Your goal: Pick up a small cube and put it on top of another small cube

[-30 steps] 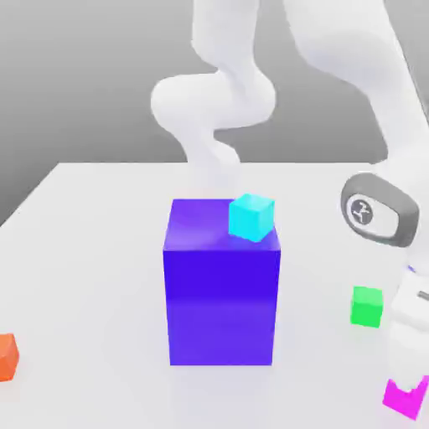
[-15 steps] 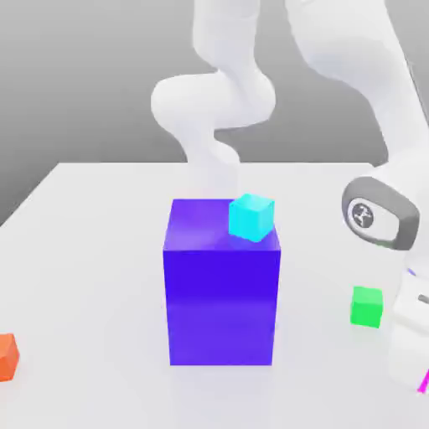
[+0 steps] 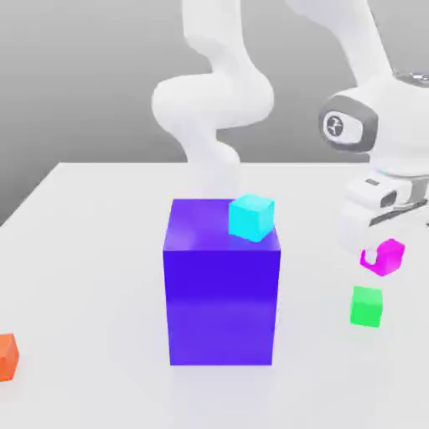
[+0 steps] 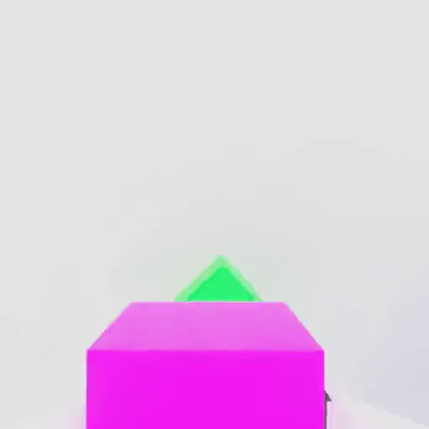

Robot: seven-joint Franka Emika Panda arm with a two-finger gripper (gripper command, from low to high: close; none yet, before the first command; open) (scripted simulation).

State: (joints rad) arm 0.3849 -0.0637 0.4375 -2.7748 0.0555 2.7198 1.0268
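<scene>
While clamped on the small cube (image 3: 384,256) at the frame's right, gripper (image 3: 379,251) hangs above the green cube (image 3: 366,306), clear of the table (image 3: 84,251).

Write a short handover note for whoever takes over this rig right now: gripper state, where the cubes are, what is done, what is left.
Gripper: shut on the magenta cube, held in the air at the exterior view's right.
Green cube: on the table, just below the held cube in the exterior view; in the hand view it sits beyond the magenta cube.
Cyan cube: on top of the big blue block, near its front right corner.
Orange cube: on the table at the exterior view's left edge.
Done: pick-up.
Left: carry the magenta cube over another small cube, likely the nearby green one, set it down squarely, release.
</scene>
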